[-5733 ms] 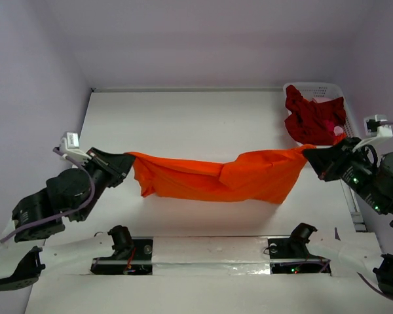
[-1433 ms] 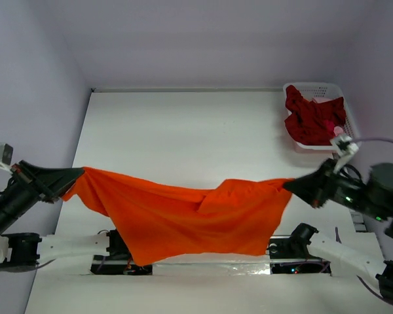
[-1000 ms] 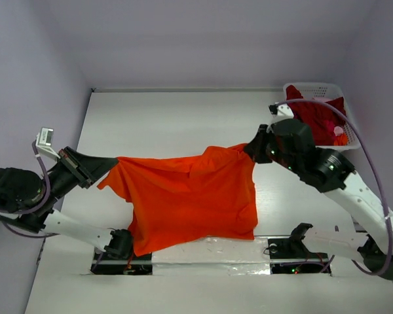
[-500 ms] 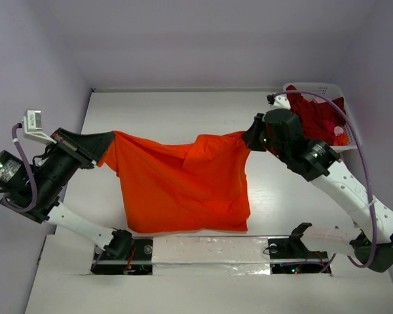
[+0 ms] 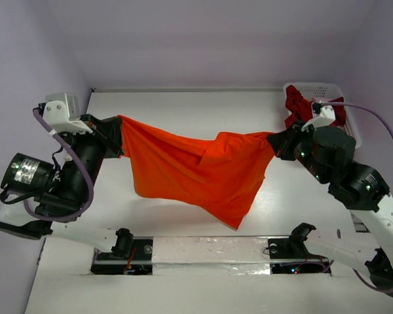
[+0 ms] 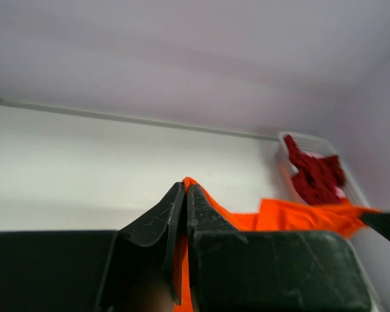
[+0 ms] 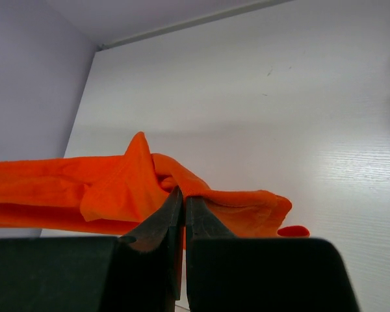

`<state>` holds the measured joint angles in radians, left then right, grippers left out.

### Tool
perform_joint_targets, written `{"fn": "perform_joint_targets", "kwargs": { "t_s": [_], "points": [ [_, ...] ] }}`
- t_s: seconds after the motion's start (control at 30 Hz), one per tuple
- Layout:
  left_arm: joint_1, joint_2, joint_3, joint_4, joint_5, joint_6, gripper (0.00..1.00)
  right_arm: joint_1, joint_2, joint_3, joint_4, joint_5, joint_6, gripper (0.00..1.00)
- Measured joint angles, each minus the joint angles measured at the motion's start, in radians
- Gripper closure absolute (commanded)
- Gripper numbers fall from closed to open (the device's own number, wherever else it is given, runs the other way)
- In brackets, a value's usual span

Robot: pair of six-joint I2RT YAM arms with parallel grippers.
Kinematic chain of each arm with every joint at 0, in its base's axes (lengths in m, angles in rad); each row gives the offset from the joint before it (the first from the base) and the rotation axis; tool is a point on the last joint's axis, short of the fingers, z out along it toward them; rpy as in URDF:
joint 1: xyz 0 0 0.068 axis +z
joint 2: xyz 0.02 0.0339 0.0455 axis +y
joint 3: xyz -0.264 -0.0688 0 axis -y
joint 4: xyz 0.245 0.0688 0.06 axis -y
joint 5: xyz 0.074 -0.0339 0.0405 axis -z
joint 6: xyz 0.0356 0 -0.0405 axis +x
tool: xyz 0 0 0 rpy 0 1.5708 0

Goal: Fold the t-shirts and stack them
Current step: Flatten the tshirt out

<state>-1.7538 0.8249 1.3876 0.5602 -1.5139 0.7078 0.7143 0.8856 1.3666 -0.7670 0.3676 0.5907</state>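
Moved: arms swing apart, stretching orange shirt (image 5: pixel 203 173) out in midair.
Left gripper (image 5: pixel 120 124): pinching one corner.
Right gripper (image 5: pixel 275 142): pinching the other.
Meaning: ready to lay flat; folding not begun.

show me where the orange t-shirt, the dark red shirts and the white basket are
bright orange cotton t-shirt (image 5: pixel 196 173): top external view, middle of the cloth
dark crimson red t-shirts (image 5: pixel 296 104): top external view, left of the heap
white plastic lattice basket (image 5: pixel 318 85): top external view, far rim

Matt orange cloth t-shirt (image 5: pixel 183 167), smooth white table (image 5: pixel 183 114), matt black plastic fingers (image 6: pixel 157 224)
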Motion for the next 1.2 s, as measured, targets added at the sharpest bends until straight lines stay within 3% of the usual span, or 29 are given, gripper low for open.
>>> {"fn": "perform_joint_targets", "kwargs": {
  "t_s": [0.2, 0.47, 0.73, 0.97, 1.2],
  "points": [
    [0.229, 0.039, 0.019, 0.005, 0.004, 0.09, 1.0, 0.0, -0.074, 0.0, -0.051, 0.016, 0.0, 1.0],
    [0.272, -0.001, 0.036, 0.016, -0.005, 0.097, 1.0, 0.0, -0.122, 0.013, -0.086, 0.019, 0.0, 1.0],
    [0.363, 0.161, -0.003, 0.25, -0.005, 0.266, 1.0, 0.0, -0.148, 0.013, -0.097, 0.019, 0.0, 1.0],
    [0.46, 0.349, -0.106, 0.568, -0.005, 0.568, 1.0, 0.0, -0.154, 0.013, -0.101, 0.018, 0.0, 1.0],
    [0.611, 0.453, -0.131, 0.693, -0.007, 1.051, 1.0, 0.0, -0.153, 0.013, -0.1, 0.017, -0.001, 1.0]
  ]
}}
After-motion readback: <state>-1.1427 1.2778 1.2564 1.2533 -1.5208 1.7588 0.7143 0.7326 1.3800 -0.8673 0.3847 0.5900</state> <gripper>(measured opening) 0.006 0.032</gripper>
